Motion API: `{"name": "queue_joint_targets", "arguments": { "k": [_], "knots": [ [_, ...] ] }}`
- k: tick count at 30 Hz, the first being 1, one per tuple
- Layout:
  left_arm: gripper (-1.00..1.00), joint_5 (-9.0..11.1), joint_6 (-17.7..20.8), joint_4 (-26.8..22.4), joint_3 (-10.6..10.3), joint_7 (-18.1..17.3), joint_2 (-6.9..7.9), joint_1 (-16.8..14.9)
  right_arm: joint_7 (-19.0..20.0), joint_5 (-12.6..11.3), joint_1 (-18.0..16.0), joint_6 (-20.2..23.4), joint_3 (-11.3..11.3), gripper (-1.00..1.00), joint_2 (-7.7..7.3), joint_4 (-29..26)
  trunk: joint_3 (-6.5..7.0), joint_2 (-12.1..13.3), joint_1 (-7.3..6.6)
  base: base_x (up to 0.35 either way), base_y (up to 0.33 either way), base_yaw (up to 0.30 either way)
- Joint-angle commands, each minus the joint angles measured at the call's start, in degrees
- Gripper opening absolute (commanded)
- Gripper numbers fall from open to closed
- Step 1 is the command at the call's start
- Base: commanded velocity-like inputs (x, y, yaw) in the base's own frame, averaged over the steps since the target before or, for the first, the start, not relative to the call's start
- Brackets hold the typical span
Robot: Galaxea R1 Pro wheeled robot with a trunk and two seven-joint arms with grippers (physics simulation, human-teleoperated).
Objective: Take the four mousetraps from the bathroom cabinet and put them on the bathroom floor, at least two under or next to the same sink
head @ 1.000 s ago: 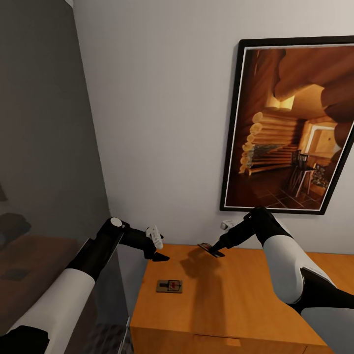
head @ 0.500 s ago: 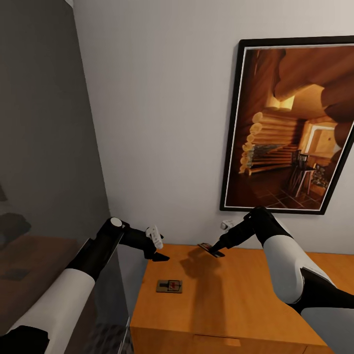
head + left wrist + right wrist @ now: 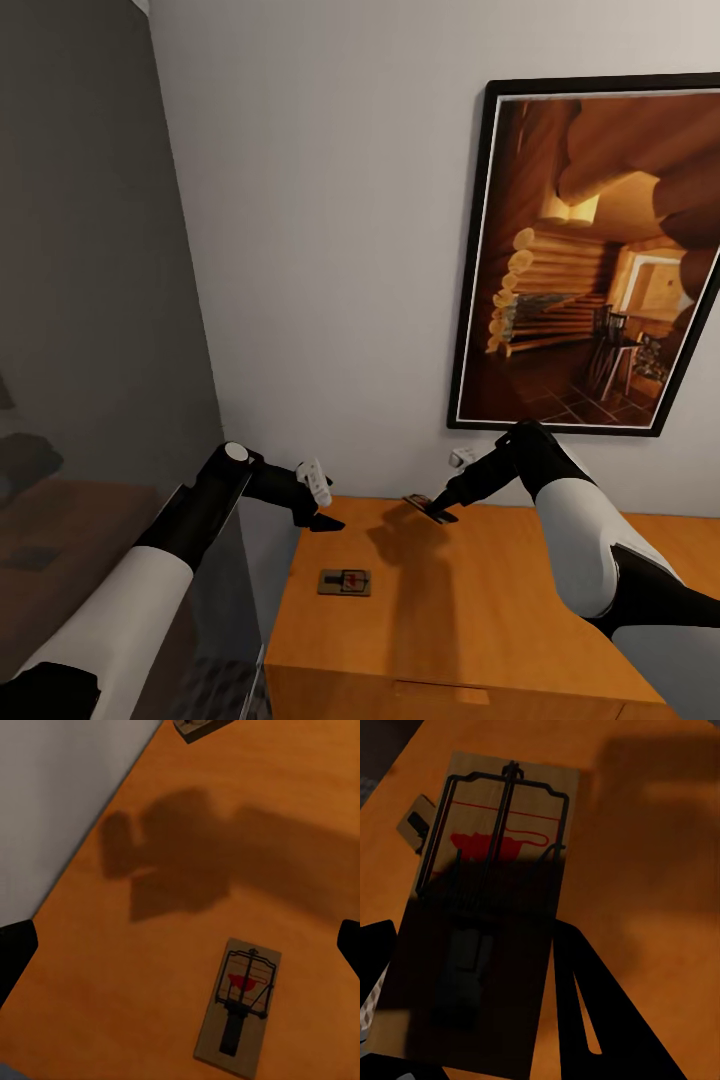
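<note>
One mousetrap (image 3: 345, 581) lies flat near the cabinet's (image 3: 480, 610) front left corner. Above that left edge the left hand (image 3: 322, 518) hovers spread and empty. Farther back, the right hand (image 3: 432, 510) pinches a second mousetrap (image 3: 418, 502) across its middle, by its long sides.

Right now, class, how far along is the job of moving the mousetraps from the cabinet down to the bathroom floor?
Early stage. Nothing looks done: no trap is seen on the floor. In hand: the right gripper has its jaws shut on one mousetrap, held just above the cabinet top. Left: a second mousetrap lies flat there, beneath the open left gripper. Other traps are not visible.
</note>
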Motion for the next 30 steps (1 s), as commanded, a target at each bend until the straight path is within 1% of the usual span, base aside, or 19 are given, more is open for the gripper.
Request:
{"name": "queue_joint_targets", "arguments": {
  "k": [1, 16, 22, 30],
  "knots": [
    [1.00, 0.0, 0.0, 0.0, 0.0, 0.0, 0.00, 0.0, 0.2, 0.0, 0.0, 0.4, 0.0, -1.00, 0.00, 0.0, 0.00, 0.0, 0.00, 0.000, 0.000, 0.000],
    [1.00, -0.1, 0.0, 0.0, 0.0, 0.0, 0.00, 0.0, 0.2, 0.0, 0.0, 0.4, 0.0, -1.00, 0.00, 0.0, 0.00, 0.0, 0.00, 0.000, -0.001, 0.000],
    [1.00, -0.1, 0.0, 0.0, 0.0, 0.1, 0.00, 0.0, 0.2, 0.0, 0.0, 0.4, 0.0, -1.00, 0.00, 0.0, 0.00, 0.0, 0.00, 0.000, -0.073, 0.000],
    [1.00, -0.1, 0.0, 0.0, 0.0, 0.1, 0.00, 0.0, 0.1, 0.0, 0.0, 0.4, 0.0, -1.00, 0.00, 0.0, 0.00, 0.0, 0.00, 0.000, -0.011, 0.000]
  ]
}}
